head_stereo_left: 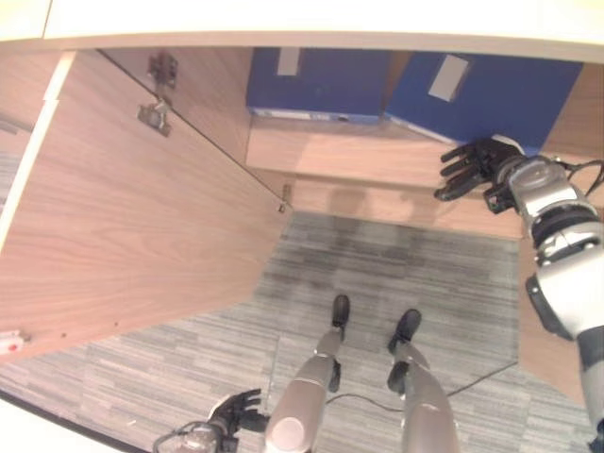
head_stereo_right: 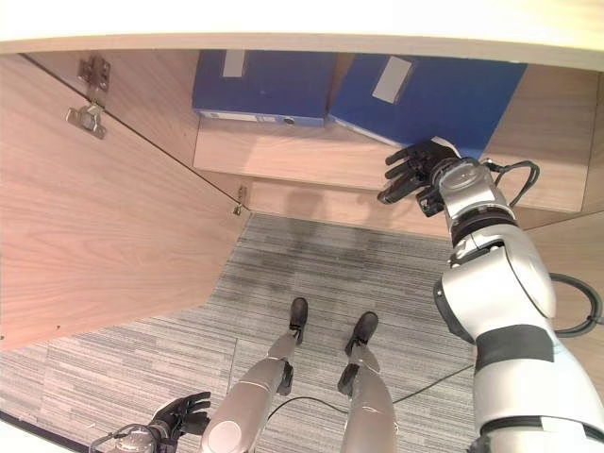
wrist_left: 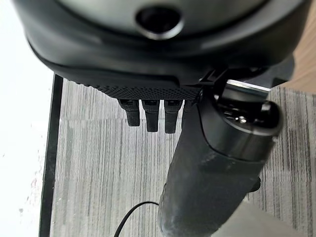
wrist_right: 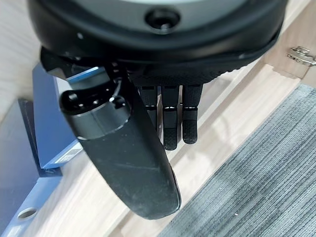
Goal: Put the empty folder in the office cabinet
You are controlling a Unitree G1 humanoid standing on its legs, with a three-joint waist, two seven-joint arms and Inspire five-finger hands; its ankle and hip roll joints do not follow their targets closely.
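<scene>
Folder: you see 2 blue folders on the cabinet shelf (head_stereo_right: 283,156); the right folder (head_stereo_right: 429,94) leans askew at the shelf's right end, beside the left folder (head_stereo_right: 264,85).
Right hand (head_stereo_right: 415,170): fingers straight, empty, at the folder's near corner.
Left hand (head_stereo_right: 179,415): relaxed, low over the carpet (head_stereo_right: 330,264).
Door (head_stereo_right: 85,236): swung wide.

No legible text, numbers or signs on any surface. The left blue folder (head_stereo_right: 264,83) carries a pale spine label (head_stereo_right: 233,62), blank as far as can be made out; a thin printed strip along its lower edge is too small to read. The right blue folder (head_stereo_right: 429,92) bears a similar pale label (head_stereo_right: 392,79), no characters discernible.
</scene>
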